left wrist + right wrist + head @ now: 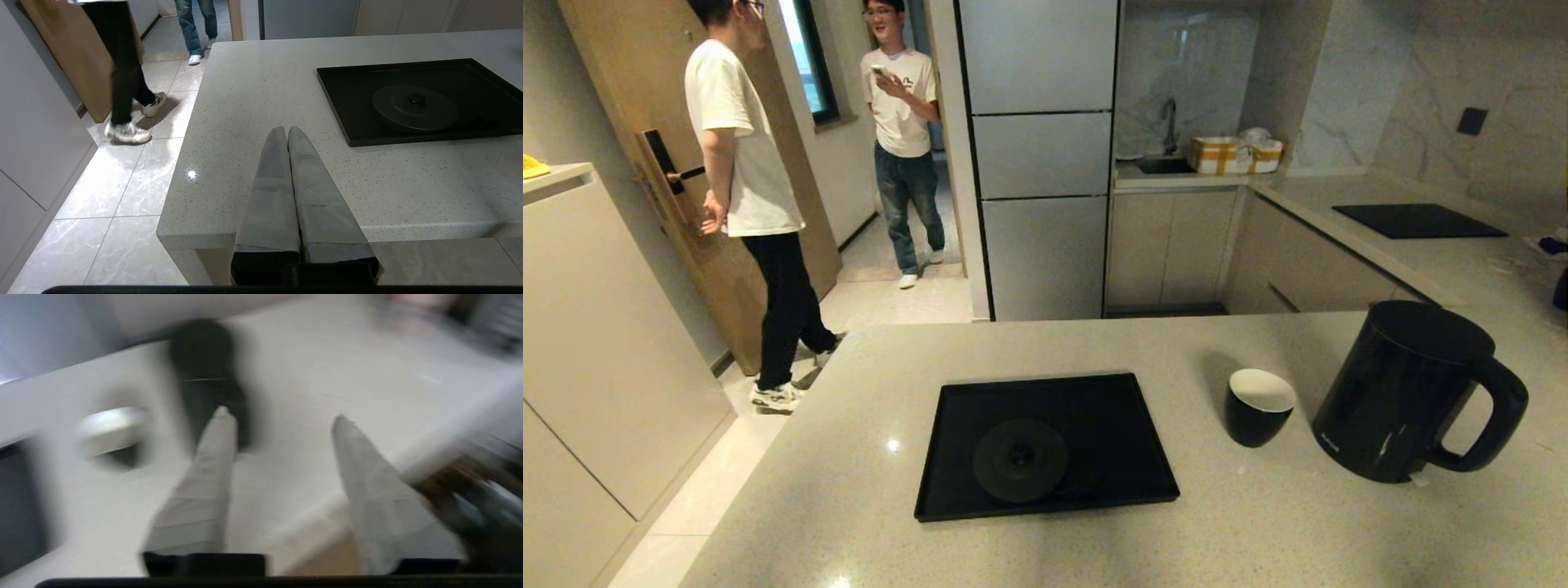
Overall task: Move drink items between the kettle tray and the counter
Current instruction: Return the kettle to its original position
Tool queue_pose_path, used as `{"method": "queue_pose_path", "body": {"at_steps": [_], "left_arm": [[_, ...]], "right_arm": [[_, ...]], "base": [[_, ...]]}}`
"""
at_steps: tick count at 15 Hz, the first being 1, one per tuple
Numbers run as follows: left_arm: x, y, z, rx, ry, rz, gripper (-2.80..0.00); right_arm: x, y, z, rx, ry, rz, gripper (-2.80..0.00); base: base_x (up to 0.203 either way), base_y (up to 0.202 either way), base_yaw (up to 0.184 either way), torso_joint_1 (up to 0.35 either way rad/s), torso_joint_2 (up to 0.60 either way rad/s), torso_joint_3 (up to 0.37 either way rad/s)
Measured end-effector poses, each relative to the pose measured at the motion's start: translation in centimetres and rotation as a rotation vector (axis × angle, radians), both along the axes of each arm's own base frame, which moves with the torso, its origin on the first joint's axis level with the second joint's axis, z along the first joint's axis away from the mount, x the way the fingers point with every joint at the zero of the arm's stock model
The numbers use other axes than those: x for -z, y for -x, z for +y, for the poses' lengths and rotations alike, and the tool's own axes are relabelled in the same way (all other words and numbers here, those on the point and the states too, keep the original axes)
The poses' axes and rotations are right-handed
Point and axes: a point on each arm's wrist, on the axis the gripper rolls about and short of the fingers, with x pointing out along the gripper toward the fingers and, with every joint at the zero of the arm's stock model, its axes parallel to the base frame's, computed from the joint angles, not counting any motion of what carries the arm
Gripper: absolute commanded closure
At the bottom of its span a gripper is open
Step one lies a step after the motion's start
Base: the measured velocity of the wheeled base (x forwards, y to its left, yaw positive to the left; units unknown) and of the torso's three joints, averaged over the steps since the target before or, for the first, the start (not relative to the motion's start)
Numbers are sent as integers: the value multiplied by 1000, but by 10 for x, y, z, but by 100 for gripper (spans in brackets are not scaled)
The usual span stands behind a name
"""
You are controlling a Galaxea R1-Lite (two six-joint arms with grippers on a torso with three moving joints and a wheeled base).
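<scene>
Stood upright on the counter (866,523), tall matte black kettle (1401,392), flat lid up, long axis vertical, loop handle turned away from the tray and toward the right edge of the head view. Just beside it, toward the tray, sat the small handleless cup (1258,406), black outside, white inside, mouth up. Further along lay the flat black kettle tray (1127,482), low-rimmed, bare but for its round base disc (1019,460), ribbed and dull.

Ahead of the right gripper (282,418) and slightly to one side, a blurred dark upright shape, probably the kettle; jaws spread wide, nothing between them. Clearly the nearer arm, by the wrist view; a vertical body or handle would call for a sideways approach.

Parked at the counter's near edge, left gripper (286,132), padded grey fingers (273,196) pressed together, tray ahead and off to one side, well apart.

Glossy, pale, speckled stone underneath; likely slick under the kettle's foot.
</scene>
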Motion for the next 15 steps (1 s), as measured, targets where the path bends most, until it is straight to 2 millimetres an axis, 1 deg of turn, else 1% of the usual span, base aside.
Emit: {"method": "queue_pose_path", "body": {"at_steps": [1,2,4,5,6,7,8,9,10,11,13,15], "left_arm": [[0,0,0,0,0,0,0],[0,0,0,0,0,0,0],[0,0,0,0,0,0,0],[0,0,0,0,0,0,0],[0,0,0,0,0,0,0],[0,0,0,0,0,0,0],[0,0,0,0,0,0,0],[0,0,0,0,0,0,0],[0,0,0,0,0,0,0],[0,0,0,0,0,0,0],[0,0,0,0,-1,0,0],[0,0,0,0,-1,0,0]], "right_arm": [[-5,15,-7,72,12,-5,0],[-10,34,-13,129,24,-17,0],[-22,83,-18,192,44,-60,0],[-24,108,-18,202,49,-70,0],[-20,134,-17,196,50,-61,0],[-11,155,-15,166,44,-38,0],[0,171,-13,117,30,-23,0],[11,181,-11,48,8,-21,0],[25,187,-9,-42,-15,-40,0],[39,187,-7,-139,-34,-75,0],[68,175,-4,-316,-61,-138,0],[91,153,-2,-435,-60,-199,0]], "base": [[0,0,0,0,0,0],[0,0,0,0,0,0],[0,0,0,0,0,0],[0,0,0,0,0,0],[0,0,0,0,0,0],[0,0,0,0,0,0],[0,0,0,0,0,0],[0,0,0,0,0,0],[0,0,0,0,0,0],[0,0,0,0,0,0],[0,0,0,0,0,0],[0,0,0,0,0,0]]}}
